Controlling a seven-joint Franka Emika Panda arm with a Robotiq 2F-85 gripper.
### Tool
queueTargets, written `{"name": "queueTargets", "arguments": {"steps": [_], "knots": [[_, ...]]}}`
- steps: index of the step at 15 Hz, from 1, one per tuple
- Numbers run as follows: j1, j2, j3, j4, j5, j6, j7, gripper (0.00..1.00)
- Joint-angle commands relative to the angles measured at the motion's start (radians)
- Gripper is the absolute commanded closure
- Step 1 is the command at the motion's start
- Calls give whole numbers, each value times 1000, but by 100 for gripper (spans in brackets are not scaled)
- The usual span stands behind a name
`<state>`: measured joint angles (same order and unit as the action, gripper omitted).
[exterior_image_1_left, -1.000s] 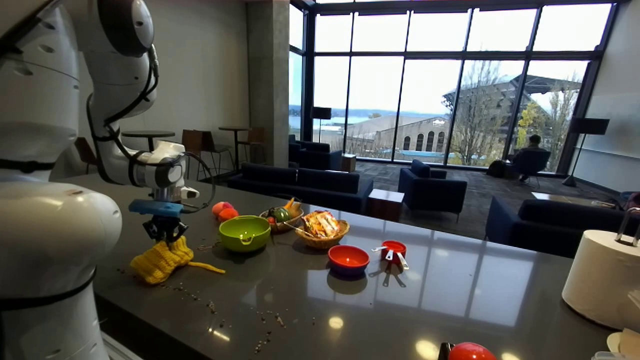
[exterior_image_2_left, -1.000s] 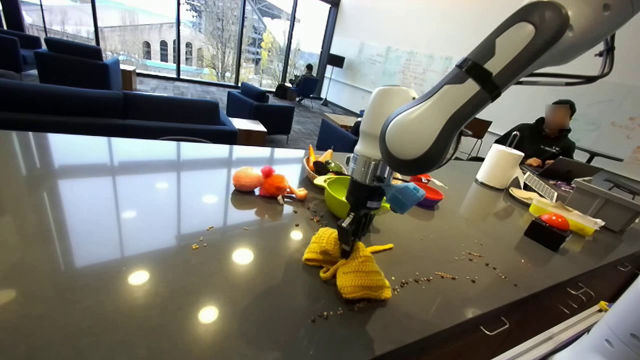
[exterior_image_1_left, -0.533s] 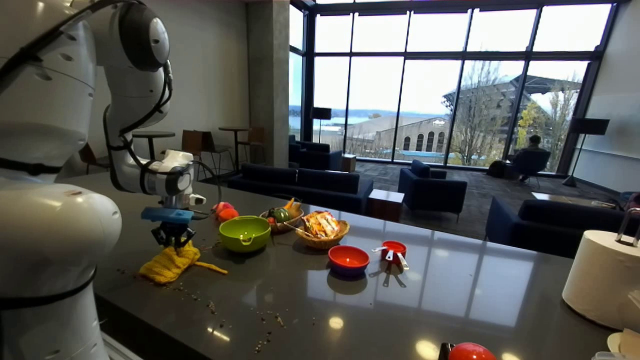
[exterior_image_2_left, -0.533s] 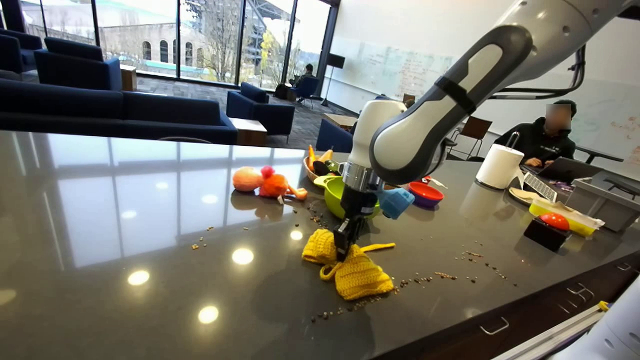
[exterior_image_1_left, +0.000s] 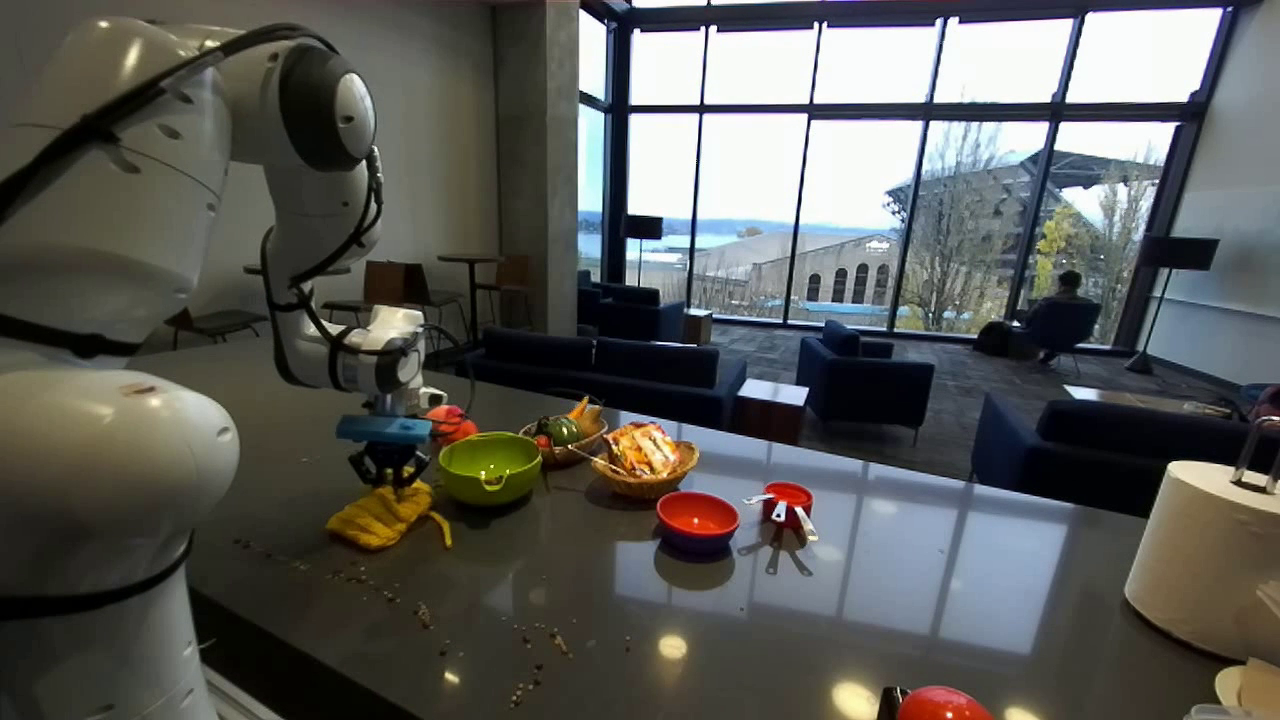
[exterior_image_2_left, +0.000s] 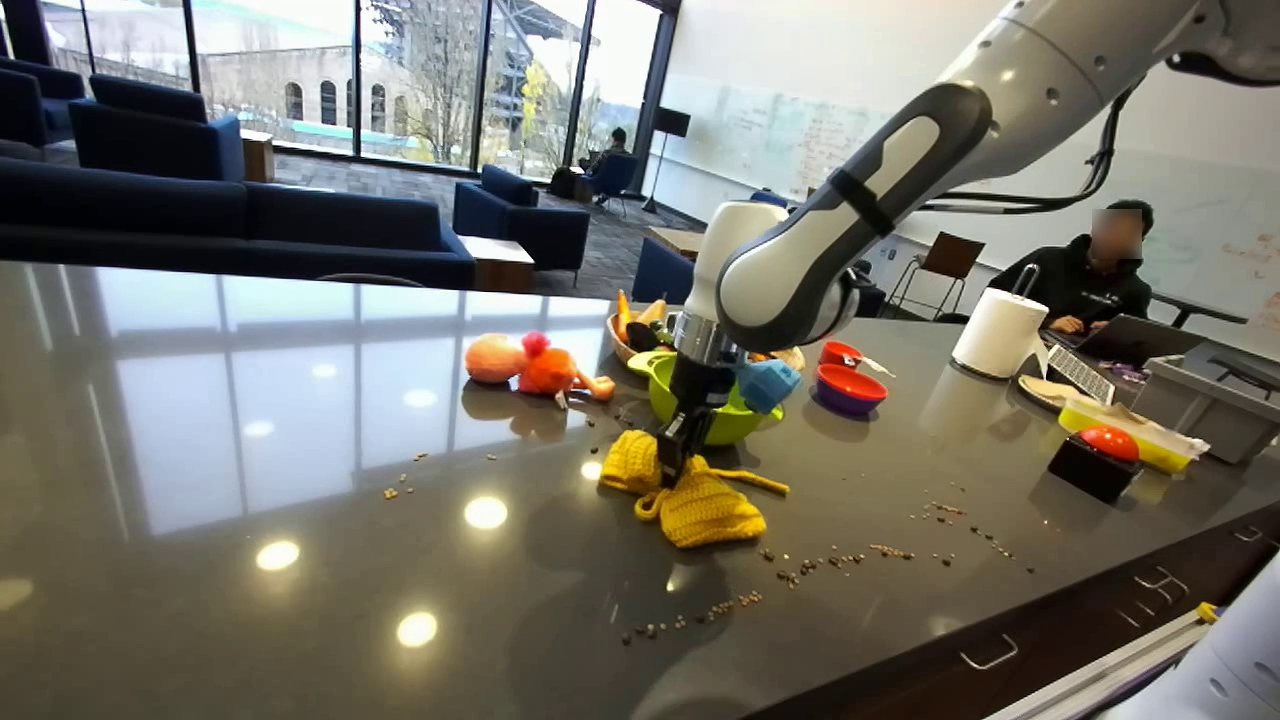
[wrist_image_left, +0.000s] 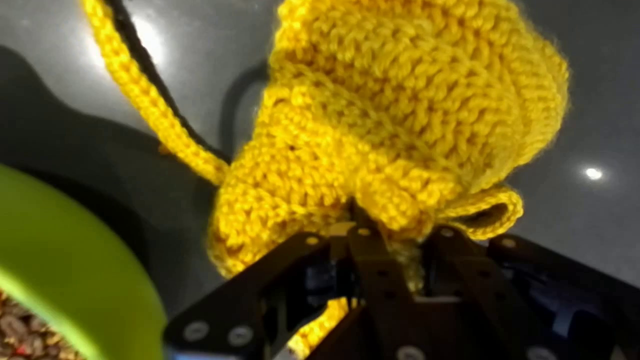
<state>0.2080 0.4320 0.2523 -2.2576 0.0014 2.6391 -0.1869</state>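
A yellow crocheted piece with a long strap and a small loop fills the upper wrist view. My gripper is shut on its middle, and a fold of yarn bulges between the black fingers. In an exterior view the crocheted piece spreads to both sides of the gripper. Whether it rests on the counter or hangs just above, I cannot tell. Close beside it stands a green bowl; in the wrist view this bowl has beans or seeds inside. The fingertips are buried in the yarn.
Behind the green bowl are baskets with toy vegetables and snack packets. Orange and pink plush toys lie nearby. A red bowl and measuring cups stand farther along. Seeds are scattered over the dark counter.
My gripper has carried the yellow piece across the counter, nearer the green bowl and away from the seed trail. The jaws have stayed shut on it.
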Motion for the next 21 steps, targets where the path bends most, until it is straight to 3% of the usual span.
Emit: {"name": "queueTargets", "arguments": {"steps": [1, 12, 21], "knots": [[-21, 112, -31, 148, -40, -29, -37, 96], [-14, 361, -26, 598, -27, -228, -81, 96], [70, 336, -26, 696, -43, -294, -24, 96]]}}
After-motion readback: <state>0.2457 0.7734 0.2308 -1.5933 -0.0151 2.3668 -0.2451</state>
